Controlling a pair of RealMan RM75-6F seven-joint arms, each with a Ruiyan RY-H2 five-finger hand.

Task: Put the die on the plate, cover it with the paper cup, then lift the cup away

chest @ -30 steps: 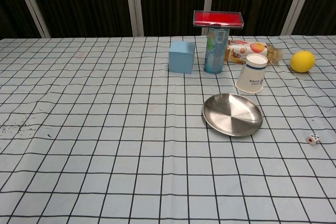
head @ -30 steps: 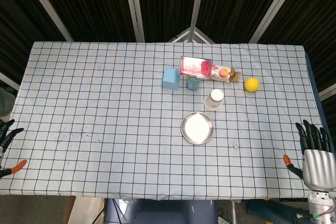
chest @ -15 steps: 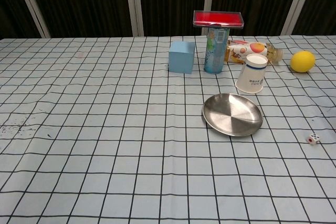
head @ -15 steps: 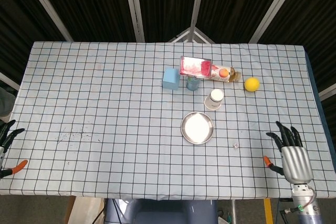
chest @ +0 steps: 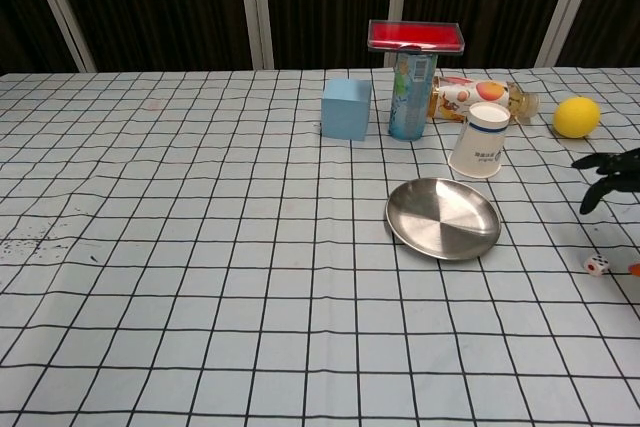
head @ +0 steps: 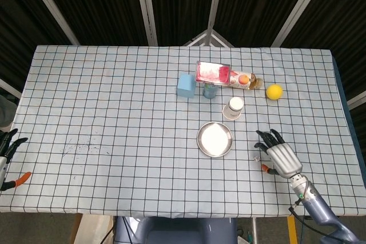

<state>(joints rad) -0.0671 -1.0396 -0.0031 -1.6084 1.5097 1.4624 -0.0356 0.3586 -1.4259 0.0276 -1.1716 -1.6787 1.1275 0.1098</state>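
My right hand, silver-backed with dark fingers spread apart, hovers empty at lower right just beside the small white die on the checked cloth. Left of it sits the round shiny metal plate. Above stands the white paper cup, blue-rimmed; its print is unreadable. My left hand is open at the far-left edge.

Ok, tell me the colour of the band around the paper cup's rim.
Dark blue, on a white paper cup; the chest view shows it best.
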